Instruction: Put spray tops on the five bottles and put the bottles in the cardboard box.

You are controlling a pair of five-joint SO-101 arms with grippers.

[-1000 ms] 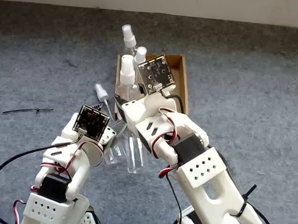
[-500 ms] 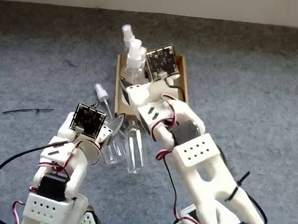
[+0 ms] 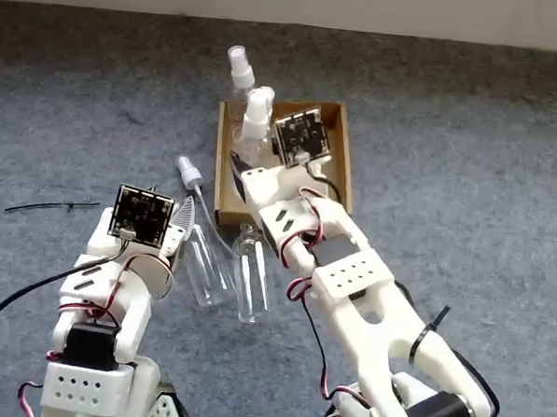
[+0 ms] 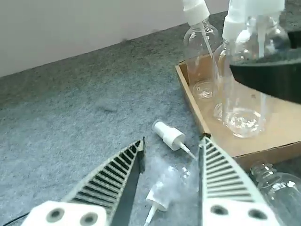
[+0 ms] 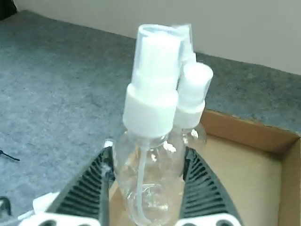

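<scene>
Two uncapped bottles (image 3: 251,282) are seen lying on the grey worktop (image 3: 467,181) just beside the cardboard box (image 3: 342,165) in the high view, with a loose spray top (image 3: 189,174) near them. In the left wrist view, the left pincer (image 4: 171,141) is spread wide, with nothing gripped. In the right wrist view, the right pincer (image 5: 146,165) is closed on a capped bottle (image 5: 148,155), which is held upright at the box's edge.

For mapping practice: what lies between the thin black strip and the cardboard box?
A loose spray top lies between strip and cardboard box, in high view.
</scene>
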